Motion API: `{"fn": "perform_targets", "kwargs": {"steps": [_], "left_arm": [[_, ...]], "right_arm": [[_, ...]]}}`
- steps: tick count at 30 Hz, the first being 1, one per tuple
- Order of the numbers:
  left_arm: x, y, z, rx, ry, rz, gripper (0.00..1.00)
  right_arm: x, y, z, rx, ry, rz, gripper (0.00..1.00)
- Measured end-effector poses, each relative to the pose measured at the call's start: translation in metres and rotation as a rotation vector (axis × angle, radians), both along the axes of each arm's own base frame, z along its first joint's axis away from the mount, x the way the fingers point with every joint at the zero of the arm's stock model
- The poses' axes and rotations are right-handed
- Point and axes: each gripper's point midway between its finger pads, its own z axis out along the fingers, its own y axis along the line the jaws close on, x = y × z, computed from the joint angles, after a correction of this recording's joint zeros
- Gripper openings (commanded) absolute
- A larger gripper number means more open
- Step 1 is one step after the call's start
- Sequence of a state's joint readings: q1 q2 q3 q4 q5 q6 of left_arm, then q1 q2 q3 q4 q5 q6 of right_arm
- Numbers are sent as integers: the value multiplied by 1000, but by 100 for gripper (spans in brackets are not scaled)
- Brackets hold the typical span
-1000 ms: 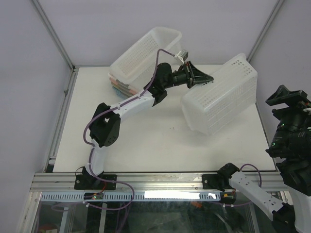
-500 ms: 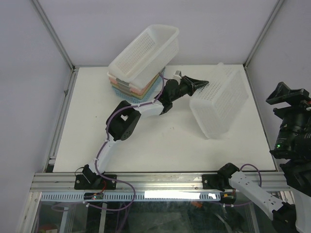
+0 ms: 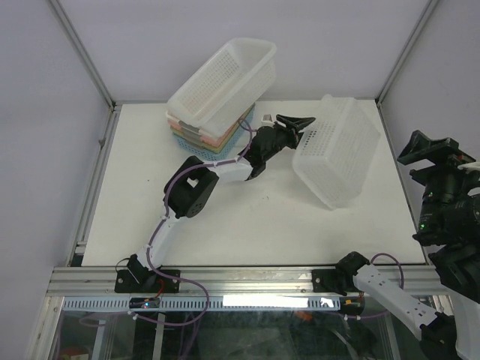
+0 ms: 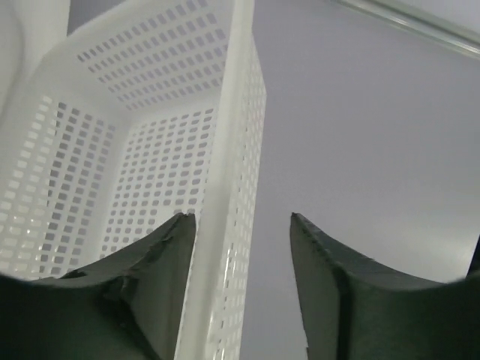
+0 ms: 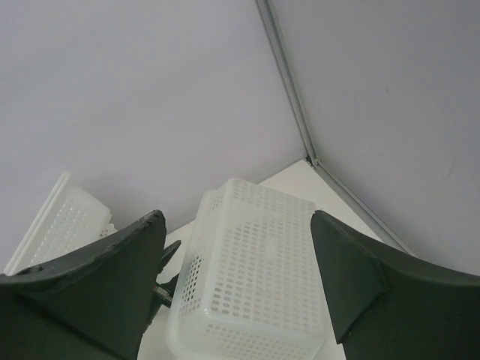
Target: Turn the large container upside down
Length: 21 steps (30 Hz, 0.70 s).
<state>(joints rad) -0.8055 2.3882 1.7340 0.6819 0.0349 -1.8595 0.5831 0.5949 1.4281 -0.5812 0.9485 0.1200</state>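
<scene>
The large container [image 3: 341, 154] is a white perforated basket on the right half of the table, tipped steeply with its mouth facing left and its base turned up and to the right. My left gripper [image 3: 306, 125] stands open at its upper left rim. In the left wrist view the container's wall [image 4: 225, 247] runs up between the jaws of the left gripper [image 4: 240, 217], close against the left finger and apart from the right one. My right gripper [image 3: 429, 146] hangs open off the table's right side. The right wrist view shows the container [image 5: 255, 270] well beyond the right gripper [image 5: 236, 216].
A white basket [image 3: 221, 82] leans on a stack of coloured baskets [image 3: 202, 139] at the back left. Metal frame posts [image 3: 397, 49] and grey walls close in the table [image 3: 247, 217]. The left arm [image 3: 191, 187] stretches diagonally across the middle.
The left jaws have opened off the container's rim. The container has tipped from lying raised on its side to standing steeply, base turned upward. The right gripper shifted slightly left.
</scene>
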Motion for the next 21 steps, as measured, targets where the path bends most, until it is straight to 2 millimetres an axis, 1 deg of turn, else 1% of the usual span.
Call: {"fn": "perform_targets", "kwargs": {"steps": [3,4,5,10,12,13,14,16,20,21], "left_arm": [[-1,3,-18,30,15,8,78],[-3,5,-32,59,31,9,80],[-4,6,-41,79,40,9,81],[-23,17,-115,267,114,-10,89],[-32,23,-134,323,135,-18,94],[-37,24,-140,352,137,-26,98],[-41,25,-143,373,137,-34,99],[-49,25,-144,414,128,-52,99],[-63,23,-131,484,72,-94,99],[-66,23,-128,498,60,-100,99]], "right_arm": [[6,9,-12,3,34,31,85],[9,13,-18,4,50,44,86],[11,16,-23,4,65,55,87],[32,46,-64,16,191,138,92],[43,60,-84,18,259,168,94],[48,67,-95,20,295,183,96],[54,76,-108,20,341,200,98],[63,90,-131,18,420,226,99],[74,111,-166,25,560,280,99],[76,113,-172,36,587,286,99]]}}
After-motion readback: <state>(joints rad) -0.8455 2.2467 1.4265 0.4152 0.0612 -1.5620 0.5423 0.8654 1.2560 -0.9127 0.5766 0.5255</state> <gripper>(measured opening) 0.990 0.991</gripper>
